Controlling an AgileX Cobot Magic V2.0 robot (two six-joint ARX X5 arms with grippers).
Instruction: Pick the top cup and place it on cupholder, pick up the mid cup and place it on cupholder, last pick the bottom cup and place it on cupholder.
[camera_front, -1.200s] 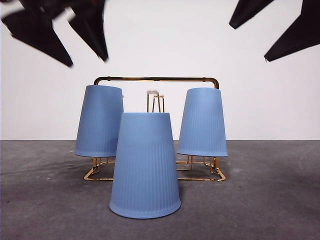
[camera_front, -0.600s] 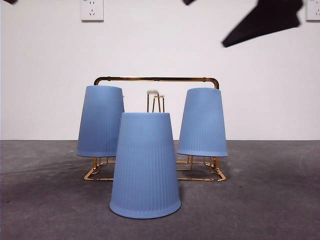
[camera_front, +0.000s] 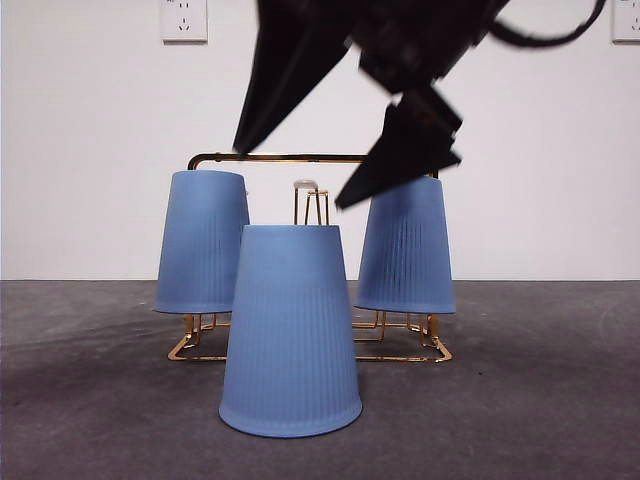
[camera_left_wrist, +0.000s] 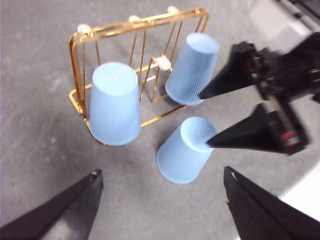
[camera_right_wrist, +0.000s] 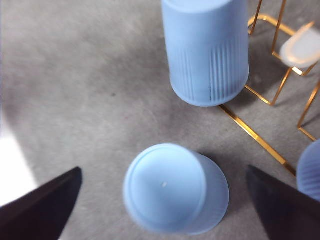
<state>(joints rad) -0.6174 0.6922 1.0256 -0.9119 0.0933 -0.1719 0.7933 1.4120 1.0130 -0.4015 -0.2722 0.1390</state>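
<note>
A blue cup stands upside down on the grey table in front of the gold wire cupholder. Two more blue cups hang upside down on its prongs, one on the left and one on the right. My right gripper hovers open just above the front cup, one jaw on each side of it and not touching. The left wrist view shows the same right gripper over that cup. My left gripper is open, empty, and high above the table.
A bare white-tipped prong stands in the middle of the rack. White wall behind carries two sockets. A pale table edge lies near the right arm's side.
The right gripper has swung down from the upper right to just above the front cup. The left arm's tips have left the front view. The cups have not moved.
</note>
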